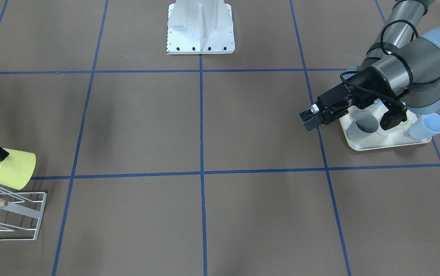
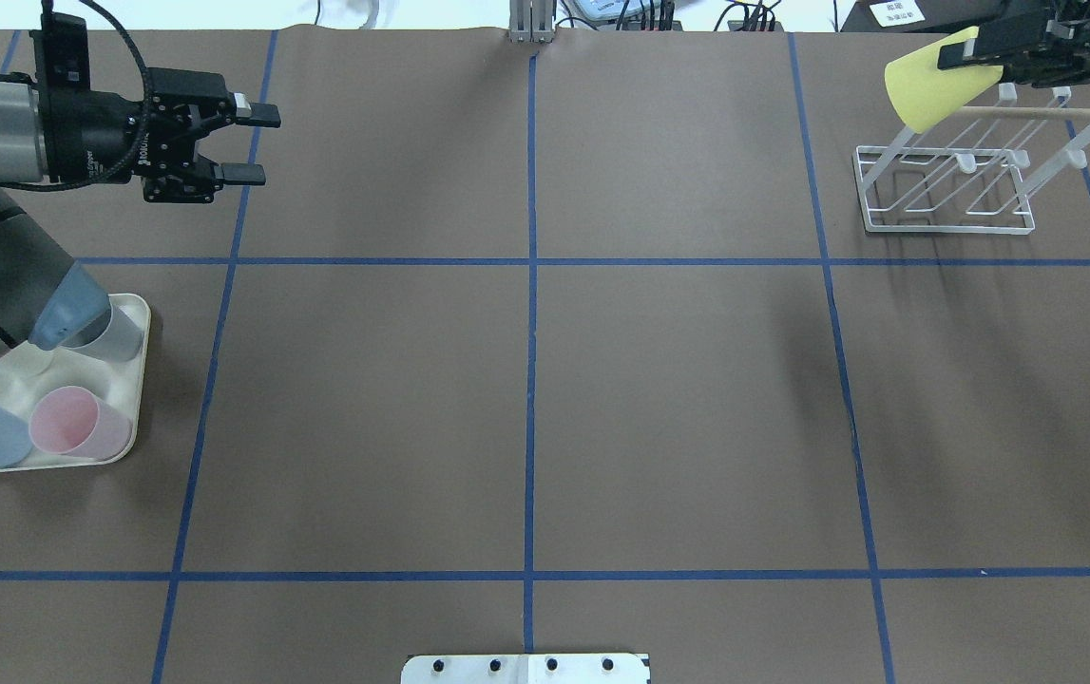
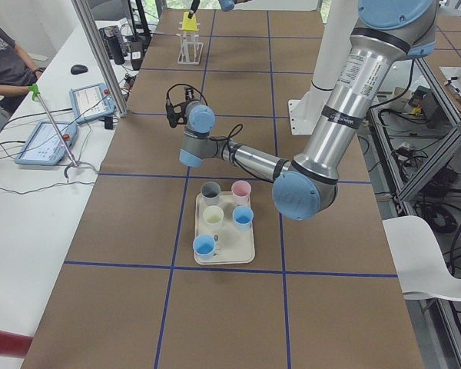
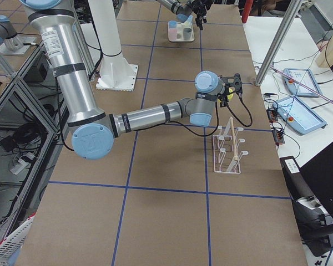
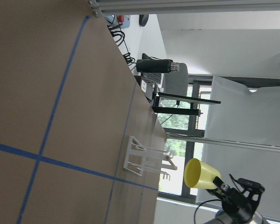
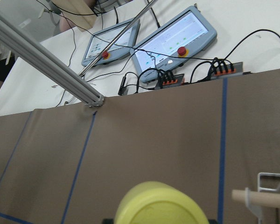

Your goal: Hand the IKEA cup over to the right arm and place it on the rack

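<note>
Clamping yellow cup (image 2: 925, 90), right gripper (image 2: 970, 52) holds it tilted just above rack (image 2: 948, 195); left gripper (image 2: 257, 144) spread wide, empty, well apart from rack.

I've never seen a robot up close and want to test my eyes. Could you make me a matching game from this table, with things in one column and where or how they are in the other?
Things:
1. yellow plastic cup
2. pink plastic cup
3. left black two-finger gripper
4. white wire rack with a wooden dowel

States:
A. open, holding nothing
B. on the cream tray
C. standing on the table, no cup on it
D. gripped by the right gripper, up in the air near the rack

Pairs: 1-D, 2-B, 3-A, 4-C
</note>
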`<state>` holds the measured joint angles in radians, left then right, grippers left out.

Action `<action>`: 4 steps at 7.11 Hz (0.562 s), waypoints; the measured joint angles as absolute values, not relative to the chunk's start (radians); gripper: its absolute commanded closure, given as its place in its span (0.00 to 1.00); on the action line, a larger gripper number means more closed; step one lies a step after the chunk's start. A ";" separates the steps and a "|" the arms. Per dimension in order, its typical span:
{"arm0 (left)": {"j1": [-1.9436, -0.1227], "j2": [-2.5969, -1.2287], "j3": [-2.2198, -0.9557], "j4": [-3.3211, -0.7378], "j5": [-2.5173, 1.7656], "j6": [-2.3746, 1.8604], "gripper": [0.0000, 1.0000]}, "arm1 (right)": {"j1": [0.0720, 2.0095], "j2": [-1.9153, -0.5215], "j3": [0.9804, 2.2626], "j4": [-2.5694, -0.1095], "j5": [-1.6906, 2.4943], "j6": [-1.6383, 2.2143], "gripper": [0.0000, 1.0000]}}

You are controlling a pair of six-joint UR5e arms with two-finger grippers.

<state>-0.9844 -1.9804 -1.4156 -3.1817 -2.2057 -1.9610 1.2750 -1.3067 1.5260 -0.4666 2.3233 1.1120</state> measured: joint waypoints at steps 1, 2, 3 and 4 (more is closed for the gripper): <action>-0.994 -1.976 -1.416 -3.169 -2.217 -1.948 0.12 | 1.293 -1.329 1.525 -0.502 2.319 1.047 0.77; -1.014 -1.974 -1.414 -3.157 -2.233 -1.943 0.12 | 1.306 -1.350 1.527 -0.536 2.323 0.994 0.77; -1.044 -1.972 -1.412 -3.135 -2.265 -1.935 0.12 | 1.313 -1.379 1.528 -0.569 2.330 0.927 0.77; -1.068 -1.971 -1.412 -3.111 -2.295 -1.913 0.12 | 1.315 -1.400 1.531 -0.622 2.349 0.853 0.76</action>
